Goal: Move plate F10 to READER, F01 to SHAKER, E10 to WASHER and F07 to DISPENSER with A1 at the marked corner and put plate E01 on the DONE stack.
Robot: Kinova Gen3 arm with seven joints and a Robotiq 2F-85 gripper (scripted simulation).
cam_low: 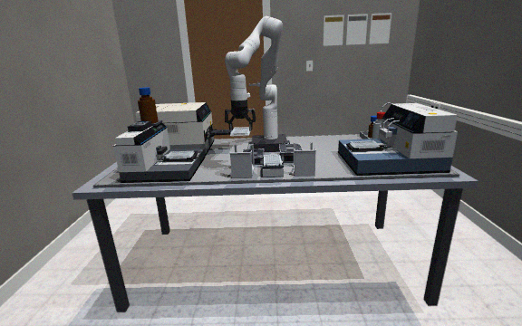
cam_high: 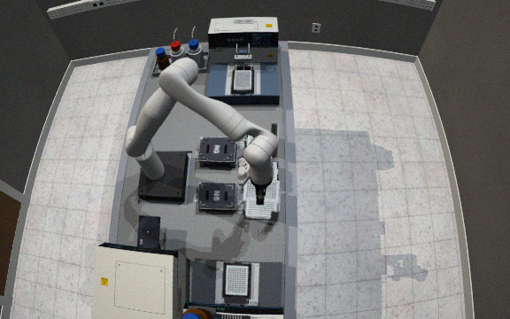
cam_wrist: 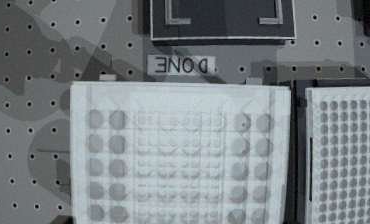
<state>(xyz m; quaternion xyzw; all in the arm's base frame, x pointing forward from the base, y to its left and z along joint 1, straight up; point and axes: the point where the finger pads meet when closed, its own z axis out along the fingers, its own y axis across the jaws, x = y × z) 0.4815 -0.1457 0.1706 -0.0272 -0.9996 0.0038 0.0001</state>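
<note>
My gripper (cam_high: 260, 200) (cam_low: 240, 125) is shut on a clear well plate (cam_high: 271, 195) (cam_low: 240, 131) (cam_wrist: 181, 155), which it holds level, high above the deck. Its label is not readable. The plate hangs over the DONE rack (cam_low: 241, 164), next to the DONE deck label (cam_wrist: 181, 65). In the wrist view the plate hides the rack and my fingers. To the right sits another plate (cam_wrist: 346, 155) (cam_low: 272, 159) on a dark holder between the two racks; the arm mostly covers it in the overhead view.
Nests N6 (cam_high: 217, 196) (cam_wrist: 221, 20) and RG (cam_high: 216, 151) stand left of the racks. The second rack (cam_low: 304, 163) stands further right. Plates sit on the far instrument (cam_high: 243, 80) and the near one (cam_high: 237, 280). A beige box (cam_high: 135, 283) stands at the near left.
</note>
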